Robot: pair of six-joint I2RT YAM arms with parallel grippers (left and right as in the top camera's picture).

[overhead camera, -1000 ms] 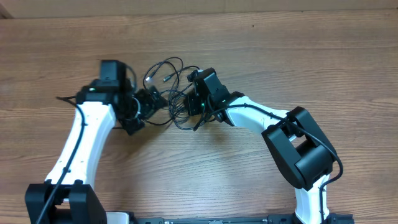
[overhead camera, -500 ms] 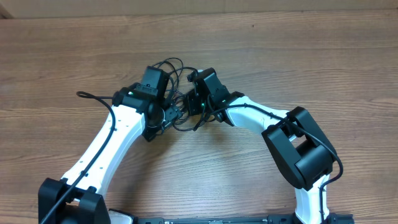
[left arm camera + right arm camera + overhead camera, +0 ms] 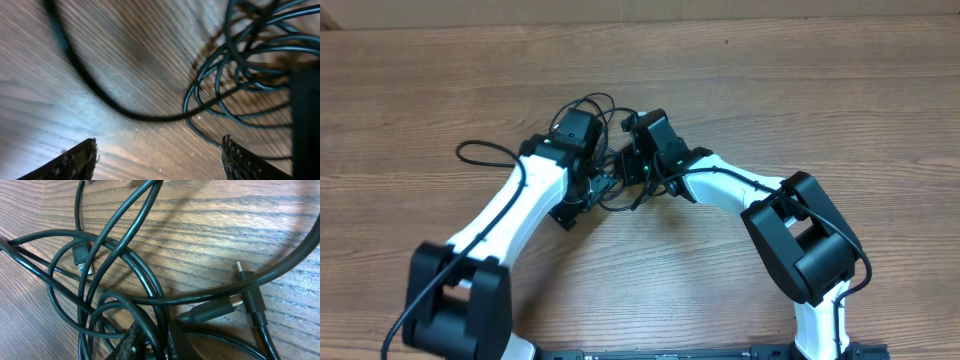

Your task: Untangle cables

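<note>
Several tangled cables point(image 3: 210, 311) between left gripper point(image 3: 160, 160) and right gripper point(image 3: 152, 336)

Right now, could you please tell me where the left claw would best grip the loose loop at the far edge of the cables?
Grip the loop at its far arc, coming straight down from above. It seems to lie flat on bare table, clear of the knotted cables, so the open left claw could probably straddle a single strand there.

Black cables point(image 3: 215, 309), brown wood-grain table point(image 3: 820, 100)
</note>
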